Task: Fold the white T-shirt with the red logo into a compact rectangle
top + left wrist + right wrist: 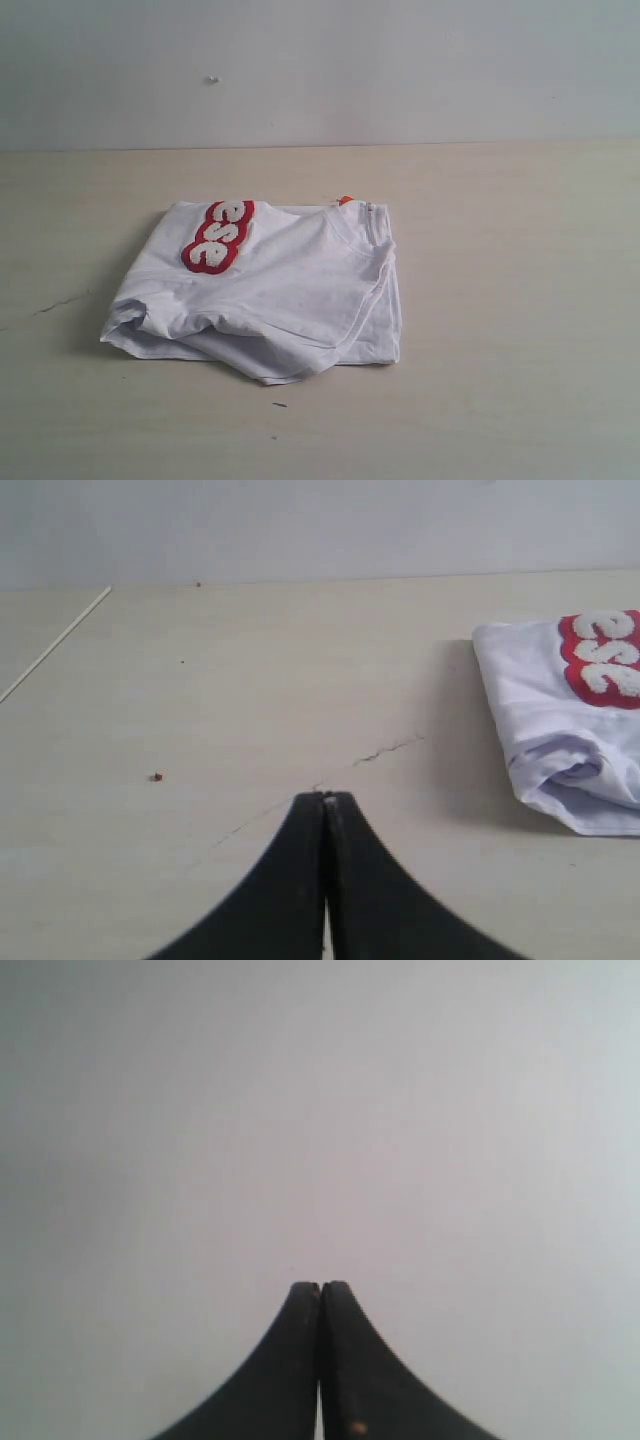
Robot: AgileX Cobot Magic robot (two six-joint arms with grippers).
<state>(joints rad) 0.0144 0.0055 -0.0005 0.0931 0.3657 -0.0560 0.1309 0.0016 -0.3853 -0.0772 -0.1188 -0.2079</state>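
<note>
Left gripper [324, 798] is closed: you see its two fingertips pressed together with nothing between them, above the bare table [200, 680], near a thin crack [385, 750] and apart from the T-shirt [270, 295]. You find the T-shirt folded in a thick, uneven bundle in the middle of the table, with loose layers showing at its near edge. Its logo [218, 236] sits on top at the far left corner, only the letters "ese" showing, and an orange tag [346, 200] peeks out at the far edge. Right gripper [320, 1285] is closed too and holds nothing; it faces only a plain grey surface.
</note>
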